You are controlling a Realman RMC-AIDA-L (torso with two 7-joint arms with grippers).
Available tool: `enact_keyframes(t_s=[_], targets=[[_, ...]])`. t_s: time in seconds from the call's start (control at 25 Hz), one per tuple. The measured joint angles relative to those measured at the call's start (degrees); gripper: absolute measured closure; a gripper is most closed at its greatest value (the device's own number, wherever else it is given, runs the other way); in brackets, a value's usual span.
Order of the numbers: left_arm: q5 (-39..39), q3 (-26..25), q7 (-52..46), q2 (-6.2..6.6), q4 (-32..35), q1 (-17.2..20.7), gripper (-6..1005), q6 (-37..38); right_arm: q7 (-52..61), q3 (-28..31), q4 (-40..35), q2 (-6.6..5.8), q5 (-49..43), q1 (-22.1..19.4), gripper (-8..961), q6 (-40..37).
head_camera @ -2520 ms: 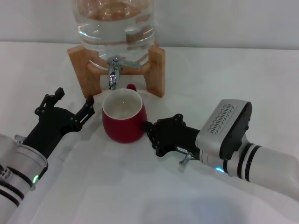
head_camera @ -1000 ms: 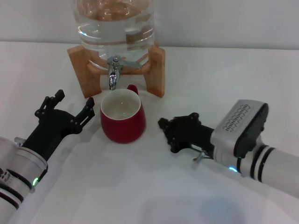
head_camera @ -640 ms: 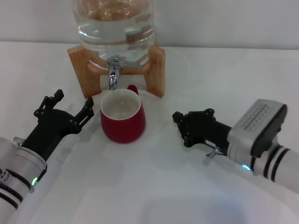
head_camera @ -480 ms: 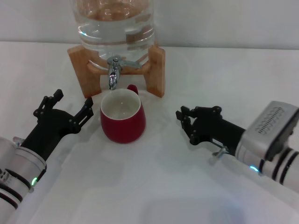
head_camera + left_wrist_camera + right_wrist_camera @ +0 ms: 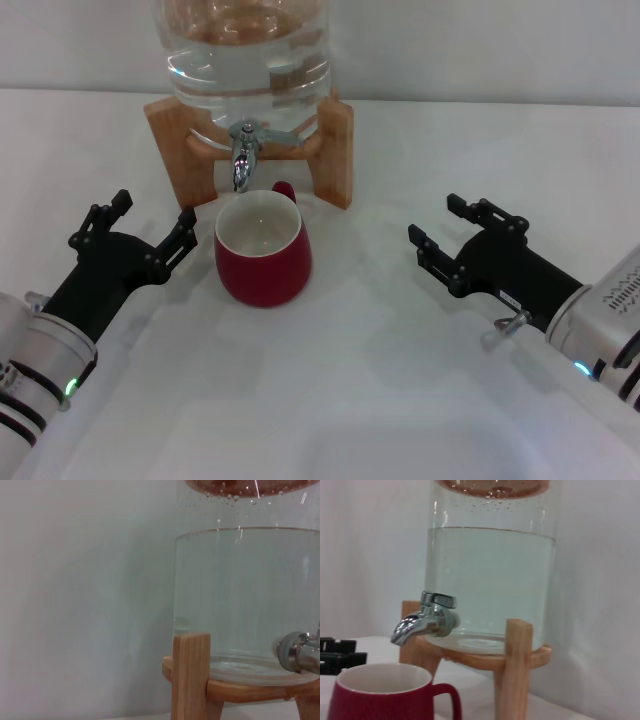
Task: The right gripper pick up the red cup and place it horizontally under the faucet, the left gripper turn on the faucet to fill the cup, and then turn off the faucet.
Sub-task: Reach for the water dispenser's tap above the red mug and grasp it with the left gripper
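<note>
The red cup (image 5: 262, 252) stands upright on the white table, its cream inside facing up, directly below the spout of the chrome faucet (image 5: 243, 158); its handle points toward the wooden stand. My left gripper (image 5: 153, 212) rests open just left of the cup, holding nothing. Well off to the cup's right, my right gripper (image 5: 436, 220) is open and empty too. The right wrist view has the faucet (image 5: 424, 618) above the cup (image 5: 385, 696), with the left gripper's fingertips (image 5: 337, 655) beyond. In the left wrist view the faucet (image 5: 300, 652) shows at the jar's edge.
A clear water jar (image 5: 250, 55) sits on a wooden stand (image 5: 337, 150) at the back of the table. White table surface (image 5: 330, 380) stretches in front of the cup and between the two arms.
My right gripper has drawn back from the cup to the right and spread its fingers. The cup stays under the spout. The left gripper has barely shifted.
</note>
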Motion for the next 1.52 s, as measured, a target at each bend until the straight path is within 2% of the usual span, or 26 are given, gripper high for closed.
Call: enact_keyframes(t_s=[0.24,0.44,0.56,1.28,1.52], targets=[[-0.11,0.0,0.0,0.0,-0.07,-0.04,113,0.65,-0.27,2.8,-0.23,-0.06,0.04,-2.96,385,-3.6],[-1.01,0.0,0.0,0.06,-0.14,-0.04,113,3.65,-0.3,5.17,-0.64,-0.11,0.05,-5.72,147,-7.62],[-1.25,0.0,0.0,0.12,-0.36,-0.34,113,5.8,-0.16,5.56,-1.07,-0.08,0.11,-6.61,115,-8.99],[-1.15,0.0,-0.03,0.18,-0.37,0.14,113,16.52,0.86,6.1,-1.35,0.03,1.01,-6.56,116,-6.9],[-1.42,0.0,-0.36,0.17,-0.32,-1.1,113,20.72,2.59,5.76,-1.35,0.03,1.0,-6.85,116,-6.84]])
